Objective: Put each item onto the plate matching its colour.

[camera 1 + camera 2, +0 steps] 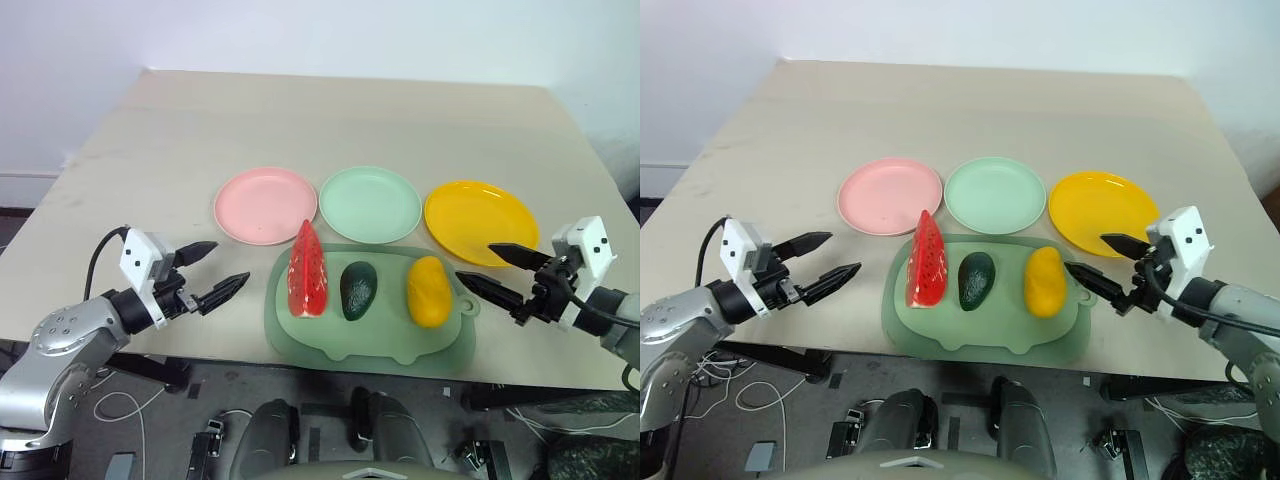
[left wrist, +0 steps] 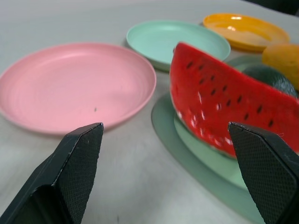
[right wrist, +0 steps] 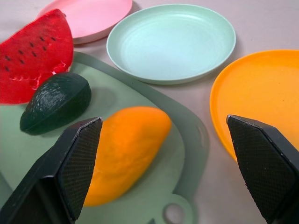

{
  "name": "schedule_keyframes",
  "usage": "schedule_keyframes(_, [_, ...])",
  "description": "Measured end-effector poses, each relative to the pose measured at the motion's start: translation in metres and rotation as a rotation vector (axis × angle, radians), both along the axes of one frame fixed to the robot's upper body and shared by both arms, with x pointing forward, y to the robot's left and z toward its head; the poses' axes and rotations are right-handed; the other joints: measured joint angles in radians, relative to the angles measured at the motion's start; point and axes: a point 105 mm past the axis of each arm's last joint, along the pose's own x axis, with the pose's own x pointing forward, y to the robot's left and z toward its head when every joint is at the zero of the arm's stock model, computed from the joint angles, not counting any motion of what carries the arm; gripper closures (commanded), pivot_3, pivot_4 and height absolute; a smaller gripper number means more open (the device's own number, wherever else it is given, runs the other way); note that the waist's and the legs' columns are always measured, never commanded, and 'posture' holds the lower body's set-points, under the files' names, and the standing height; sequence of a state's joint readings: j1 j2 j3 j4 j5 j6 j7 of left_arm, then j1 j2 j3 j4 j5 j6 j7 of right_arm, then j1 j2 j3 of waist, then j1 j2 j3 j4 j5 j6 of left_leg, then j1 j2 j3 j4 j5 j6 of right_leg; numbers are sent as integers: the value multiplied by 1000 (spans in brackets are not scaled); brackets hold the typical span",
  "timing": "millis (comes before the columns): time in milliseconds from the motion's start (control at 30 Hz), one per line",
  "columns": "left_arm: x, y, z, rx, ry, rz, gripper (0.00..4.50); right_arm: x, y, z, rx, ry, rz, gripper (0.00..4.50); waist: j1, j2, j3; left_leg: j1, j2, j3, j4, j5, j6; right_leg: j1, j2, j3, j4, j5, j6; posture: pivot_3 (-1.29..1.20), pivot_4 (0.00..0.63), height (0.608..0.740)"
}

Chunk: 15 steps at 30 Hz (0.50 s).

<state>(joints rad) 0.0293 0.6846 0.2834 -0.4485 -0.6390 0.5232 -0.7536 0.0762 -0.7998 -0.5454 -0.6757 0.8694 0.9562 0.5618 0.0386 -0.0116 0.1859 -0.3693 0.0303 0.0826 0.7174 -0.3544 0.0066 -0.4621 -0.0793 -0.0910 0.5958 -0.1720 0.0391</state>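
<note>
I see the beige worktop (image 1: 300, 130) with three round plates in a row: the pale pink plate (image 1: 265, 205) on my left, the mint green plate (image 1: 370, 204) in the middle and the bright yellow plate (image 1: 481, 220) on my right, all bare. Just in front of them lies the green mat (image 1: 370, 335), its far edge near the plates. On the mat the three toys sit side by side, apart from each other: the red watermelon slice (image 1: 308, 270) standing on edge at the left, the dark green avocado (image 1: 357, 289) in the centre, the yellow-orange fruit (image 1: 429, 290) at the right.

My left gripper (image 1: 212, 272) hovers over the worktop's near edge, left of the mat, fingers spread wide and holding nothing; it points toward the watermelon slice. My right gripper (image 1: 497, 270) hovers at the mat's right end, beside the yellow-orange fruit and in front of the yellow plate, its fingers also spread wide and empty.
</note>
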Motion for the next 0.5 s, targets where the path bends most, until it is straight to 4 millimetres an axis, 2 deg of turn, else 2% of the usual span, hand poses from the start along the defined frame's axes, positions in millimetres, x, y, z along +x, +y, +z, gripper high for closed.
schedule_keyframes(167, [7,-10,-11,-23,43,-42,27,-13,26,2,3,58,-71,0,-1,-1,0,-1,0,0,0,0,0,0,0,0,0,0,0,0,150,740])
schedule_keyframes(300, [11,-17,-15,-34,61,-71,27,-13,26,4,-68,116,-175,0,-1,-1,0,-1,0,1,0,0,0,0,-1,1,0,0,0,0,150,740])
schedule_keyframes(400, [13,-21,-14,-45,55,-85,27,-11,36,9,-41,145,-203,0,-1,-2,0,-1,0,0,0,0,0,0,0,0,-1,0,0,0,150,740])
schedule_keyframes(500, [13,-26,-14,-51,54,-100,27,-10,46,2,-45,206,-212,0,-2,-2,0,-1,0,0,0,0,0,-1,0,0,-1,0,0,0,150,740])
